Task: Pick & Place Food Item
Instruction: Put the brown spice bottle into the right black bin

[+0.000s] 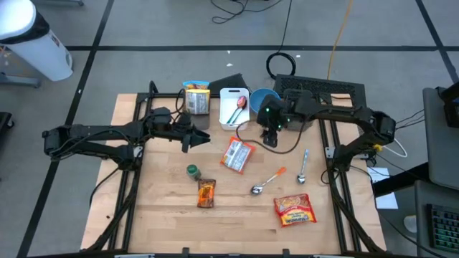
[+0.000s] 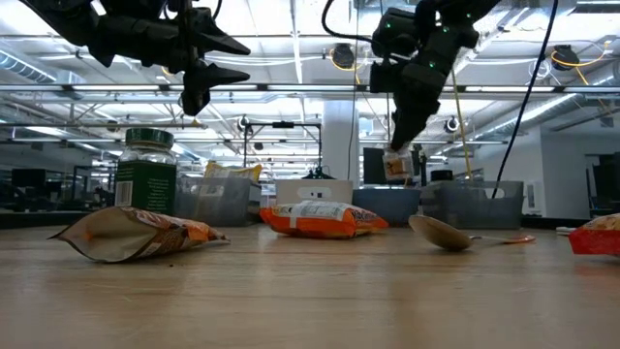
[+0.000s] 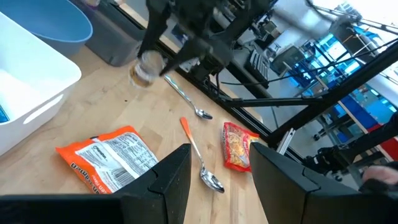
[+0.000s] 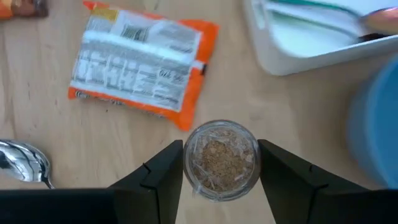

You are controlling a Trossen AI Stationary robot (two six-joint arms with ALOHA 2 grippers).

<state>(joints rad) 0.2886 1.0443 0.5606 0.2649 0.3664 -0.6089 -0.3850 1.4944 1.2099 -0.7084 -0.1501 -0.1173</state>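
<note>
A small clear jar of brown granules (image 4: 221, 160) hangs above the table's far middle, with my right gripper (image 1: 270, 135) shut on it; the low view shows the same jar (image 2: 397, 165) well clear of the tabletop. An orange food packet (image 1: 238, 154) lies flat on the wood just near of it. A white tray (image 1: 234, 107) and a blue bowl (image 1: 262, 100) stand at the far edge. My left gripper (image 1: 195, 137) hovers open to the left of the packet, nothing between its fingers (image 3: 168, 180). My right gripper pinches the small jar by its two opposite sides (image 4: 189, 163) between its two fingers. The fingers slant steeply down from the far right. The jar is lifted clear of the table and hangs roughly upright at the fingers' lower ends (image 2: 395, 155).
A green-lidded jar (image 1: 192, 170) and a brown packet (image 1: 206, 192) sit near the middle left. Two spoons (image 1: 267, 183) (image 1: 303, 168) and a red packet (image 1: 294, 209) lie to the right. A grey bin with a yellow and blue packet in it stands beside the tray.
</note>
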